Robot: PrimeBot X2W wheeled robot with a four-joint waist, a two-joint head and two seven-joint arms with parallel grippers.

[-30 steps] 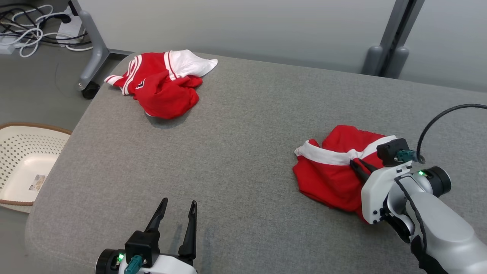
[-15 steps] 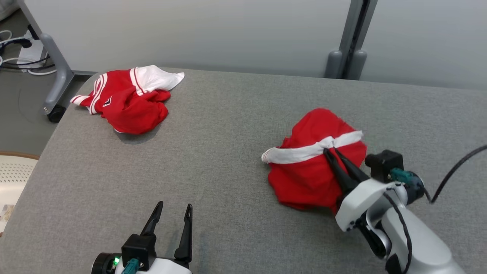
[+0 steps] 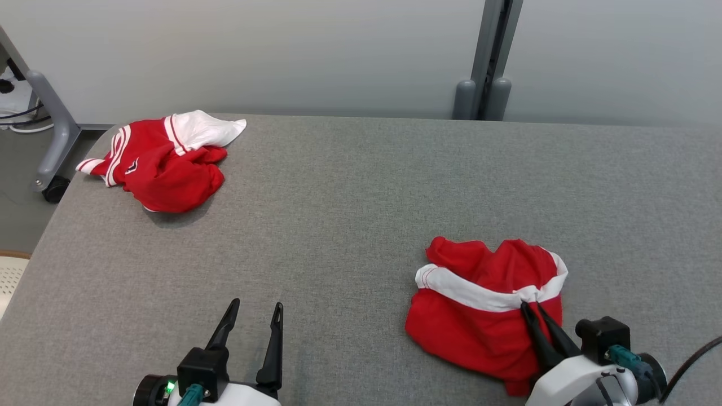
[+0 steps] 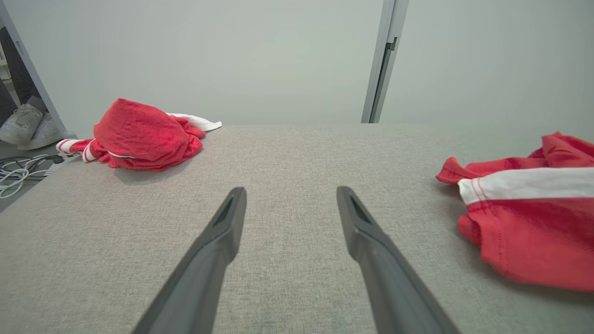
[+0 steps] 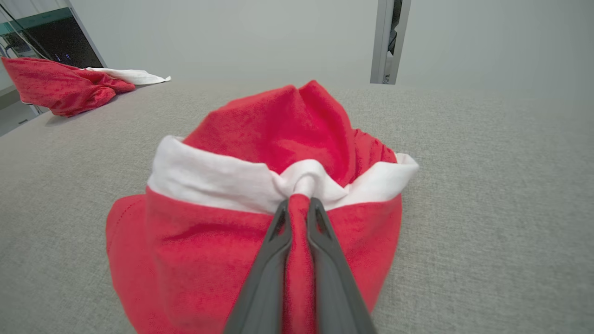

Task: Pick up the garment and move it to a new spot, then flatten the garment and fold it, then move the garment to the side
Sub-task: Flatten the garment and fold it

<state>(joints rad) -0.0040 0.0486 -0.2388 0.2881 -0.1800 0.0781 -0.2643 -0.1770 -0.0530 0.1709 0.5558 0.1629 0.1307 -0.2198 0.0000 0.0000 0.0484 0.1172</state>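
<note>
While the red garment (image 3: pixel 479 332) sits crumpled on the near-right part of the grey fabric bench (image 3: pixel 361 197), the right tool (image 3: pixel 531 305) has it pinched. Fingers nearly together, a fold of red cloth clamped between them right at the white band (image 3: pixel 468 293). The band is gathered into a tight bunch at the fingertips. Most of the cloth rests on the bench: the red body spreads toward the near edge, and a humped red part stands up behind the band. Can't tell if any of it is lifted clear.

Left tool (image 3: pixel 255 307): spread wide, nothing between the fingers. Low at the near left, pointing across the bench, well apart from the garment. In the left wrist view the garment's edge lies off to its right.

Second red-and-white garment (image 3: pixel 163 169): a heap at the far-left corner of the bench, well apart from both tools. Beside that corner, a grey stand leg (image 3: pixel 56 135) with a castor on the floor. Pale wall (image 3: pixel 282 51) behind the bench, grey upright post (image 3: pixel 491 56) against it.
</note>
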